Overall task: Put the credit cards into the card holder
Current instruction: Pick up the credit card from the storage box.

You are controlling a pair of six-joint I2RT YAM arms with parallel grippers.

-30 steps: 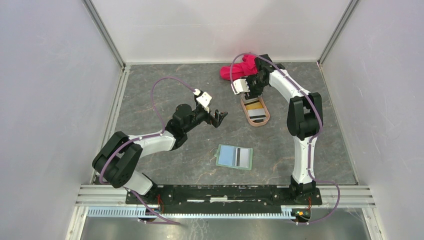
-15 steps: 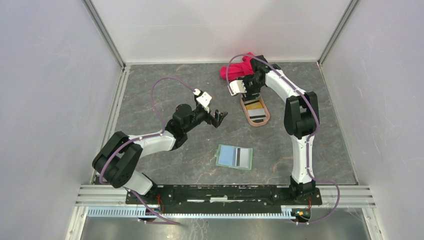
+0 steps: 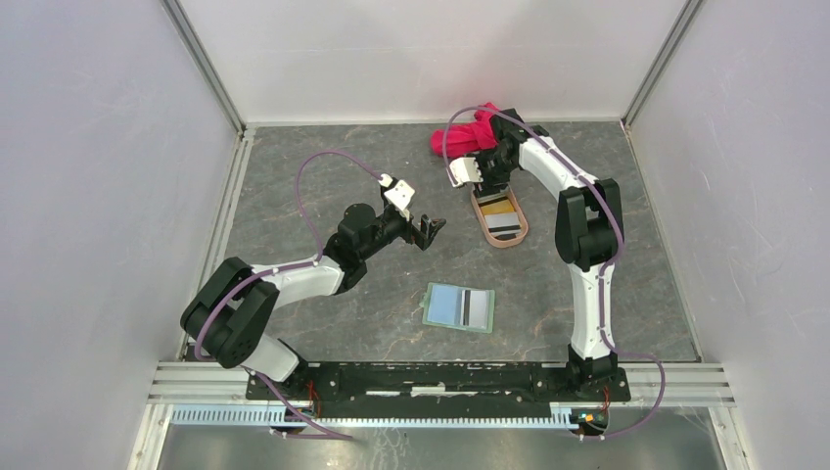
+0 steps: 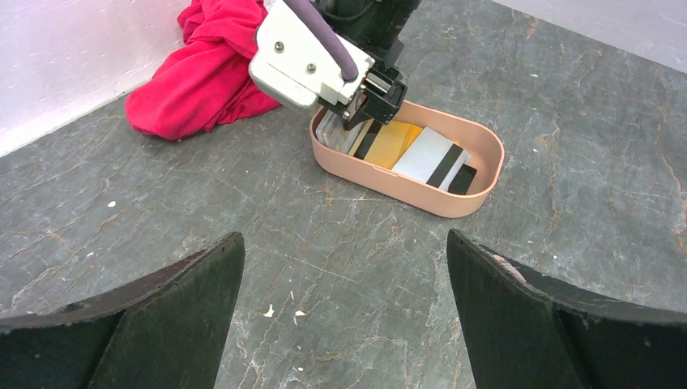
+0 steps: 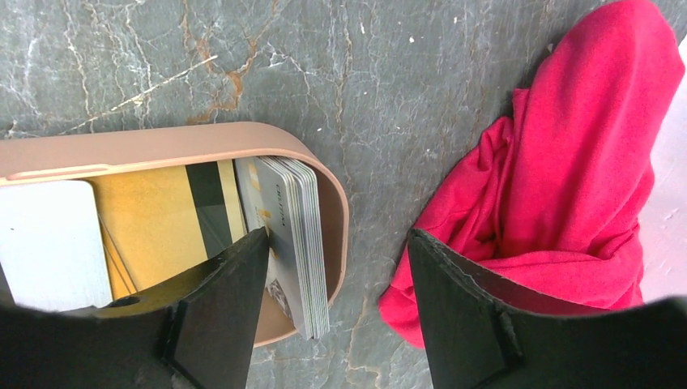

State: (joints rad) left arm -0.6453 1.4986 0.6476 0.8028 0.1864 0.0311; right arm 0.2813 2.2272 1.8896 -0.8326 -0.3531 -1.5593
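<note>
**Credit cards** (image 5: 296,235) – thin, stiff, light plastic with slick faces. A stack stands on edge against the far end wall of the pinkish tray (image 5: 162,138). An orange-yellow card (image 5: 150,227) and a white one (image 5: 44,243) lie flat beside it. You will likely do best pinching the upright stack across its faces. The flat ones offer no edge to grab and would probably slide.

**Card holder** (image 3: 460,306) – lies open on the table (image 3: 323,186) near the arm bases, well apart from the tray. The pale blue inside faces up, and a black-striped card rests on its right half.

**Right fingers** (image 5: 219,316) – partly open and gripping nothing. One finger is inside the tray at the stack's face and the other is outside the tray wall, so both stack and wall sit between them. You cannot tell whether the inner finger touches the cards. Close like this and you may clamp the wall too.

**Left fingers** (image 4: 162,324) – spread fully and empty, hovering above the table and aimed toward the tray.

**Red cloth** (image 5: 567,162) – crumpled just beyond the tray.
</note>
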